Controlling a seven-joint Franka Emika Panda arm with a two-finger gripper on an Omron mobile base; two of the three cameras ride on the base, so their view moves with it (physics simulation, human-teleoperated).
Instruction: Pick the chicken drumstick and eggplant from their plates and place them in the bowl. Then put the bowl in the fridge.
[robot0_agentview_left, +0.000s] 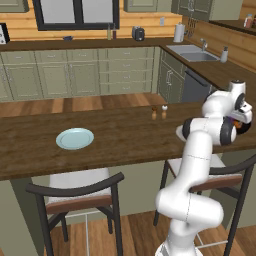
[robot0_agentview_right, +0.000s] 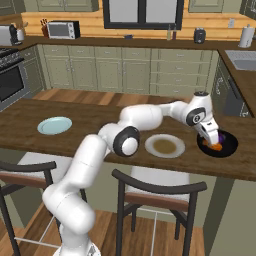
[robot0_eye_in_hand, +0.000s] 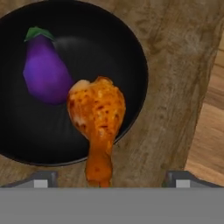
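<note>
The arm reaches across the wooden counter (robot0_agentview_right: 100, 122) so that its gripper (robot0_agentview_right: 212, 138) hangs directly above the black bowl (robot0_agentview_right: 229, 148), which stands near the counter's right end. Seen from the hand camera, the two finger tips (robot0_eye_in_hand: 41, 180) stand wide apart at either side of the frame with the drumstick's narrow end loose between them, so the hand is open and grips nothing. The chicken drumstick (robot0_eye_in_hand: 97, 118) lies in the bowl (robot0_eye_in_hand: 131, 57) with its fat end toward the middle and its narrow end raised toward the open fingers, still within the rim; this slanted rest fits a piece let fall from just above. The eggplant (robot0_eye_in_hand: 43, 72) lies deeper in the same bowl, its green cap toward the far wall, just beside the drumstick's fat end and perhaps touching it. Both plates are bare: the cream plate with the tan centre (robot0_agentview_right: 165, 145) sits just left of the bowl, and the pale blue plate (robot0_agentview_right: 54, 125) lies well apart toward the counter's left end, also visible in the left base view (robot0_agentview_left: 75, 138). Judged from this layout, the loading step is complete, and what remains is to carry the bowl to the fridge. The raised narrow end is the likely hazard, since a tilt in transit could tip the drumstick out; a grip on the rim away from it would seem safer.
</note>
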